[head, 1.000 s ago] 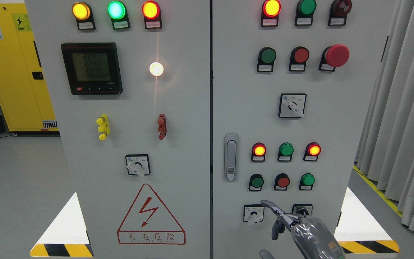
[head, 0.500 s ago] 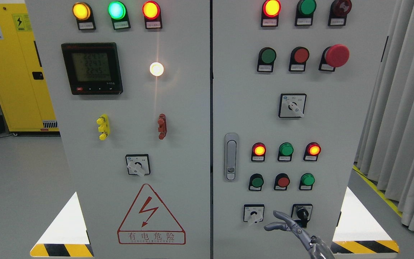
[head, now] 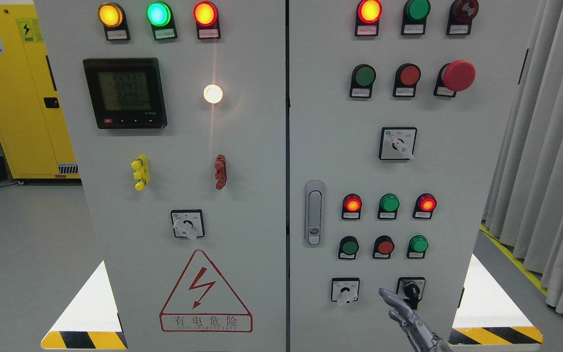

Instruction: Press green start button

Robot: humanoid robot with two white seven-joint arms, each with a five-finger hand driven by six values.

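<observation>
The right hand (head: 406,315) rose from the bottom edge with its fingers (head: 387,293) extended together, just beside the black selector switch (head: 411,290), well below the green buttons (head: 349,247) on the grey cabinet (head: 447,171).

cabinet panel (head: 262,161): matt grey painted metal | door handle (head: 314,213): brushed metal | curtain (head: 550,146): grey cloth | right hand (head: 408,318): glossy metal
</observation>
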